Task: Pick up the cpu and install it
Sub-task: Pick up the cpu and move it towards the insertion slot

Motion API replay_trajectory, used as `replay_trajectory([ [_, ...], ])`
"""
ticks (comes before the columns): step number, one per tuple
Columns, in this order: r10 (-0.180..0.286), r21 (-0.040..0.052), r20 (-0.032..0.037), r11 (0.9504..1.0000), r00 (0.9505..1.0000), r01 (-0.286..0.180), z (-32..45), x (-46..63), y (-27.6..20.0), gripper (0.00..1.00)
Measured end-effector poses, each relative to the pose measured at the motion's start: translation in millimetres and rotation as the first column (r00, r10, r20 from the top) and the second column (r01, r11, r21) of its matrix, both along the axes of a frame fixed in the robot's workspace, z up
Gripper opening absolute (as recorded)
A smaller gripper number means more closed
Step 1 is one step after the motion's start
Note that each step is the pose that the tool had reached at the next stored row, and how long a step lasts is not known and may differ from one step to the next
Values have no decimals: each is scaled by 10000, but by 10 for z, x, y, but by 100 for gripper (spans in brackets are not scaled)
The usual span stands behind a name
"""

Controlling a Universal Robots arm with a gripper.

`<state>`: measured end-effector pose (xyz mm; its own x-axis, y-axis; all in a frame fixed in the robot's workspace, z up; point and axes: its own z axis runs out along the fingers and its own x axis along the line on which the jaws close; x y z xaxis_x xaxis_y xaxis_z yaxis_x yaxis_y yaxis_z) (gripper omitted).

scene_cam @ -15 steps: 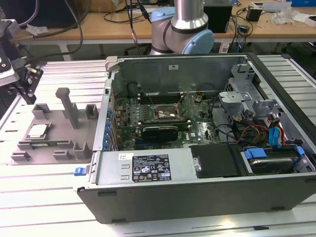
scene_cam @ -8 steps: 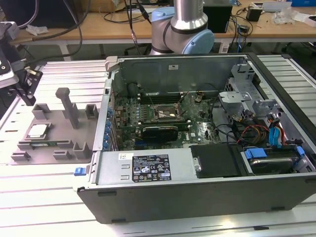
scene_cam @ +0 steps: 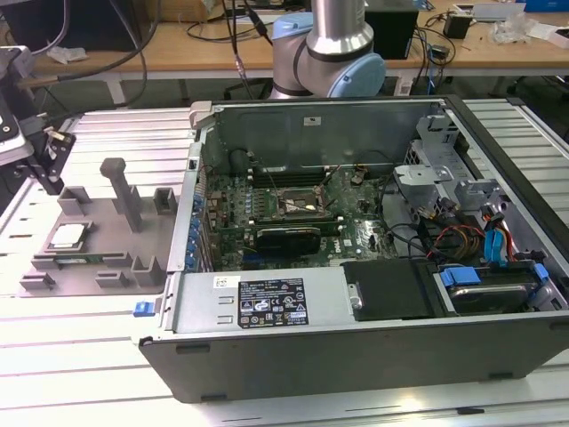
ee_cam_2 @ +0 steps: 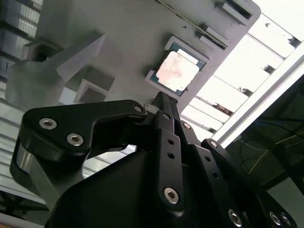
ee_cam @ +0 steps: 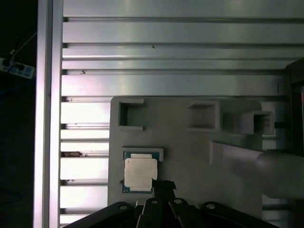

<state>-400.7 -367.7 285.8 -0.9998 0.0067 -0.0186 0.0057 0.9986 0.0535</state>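
The cpu (scene_cam: 68, 236) is a small square chip with a silvery top. It lies flat in a recess of the grey plastic fixture (scene_cam: 93, 209), at the exterior view's left, outside the computer case. In both wrist views the cpu (ee_cam_2: 176, 71) (ee_cam: 140, 172) sits just beyond my black gripper's tip (ee_cam_2: 159, 100) (ee_cam: 161, 184). The gripper (scene_cam: 49, 165) hangs above the fixture, apart from the chip. Its fingers are shut with nothing between them. The dark metal-framed socket (scene_cam: 298, 201) sits on the green motherboard inside the case.
The open computer case (scene_cam: 267, 298) lies on a ribbed aluminium table (scene_cam: 80, 356), with drive cages and cables at the exterior view's right. A tall grey post (scene_cam: 120, 191) and several blocks rise from the fixture. A cluttered desk stands behind.
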Motion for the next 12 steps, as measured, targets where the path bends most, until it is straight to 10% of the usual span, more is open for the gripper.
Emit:
replay_trajectory([
  [12,-2,0,-1,10000,10000,2,-258,-92,-11,11],
])
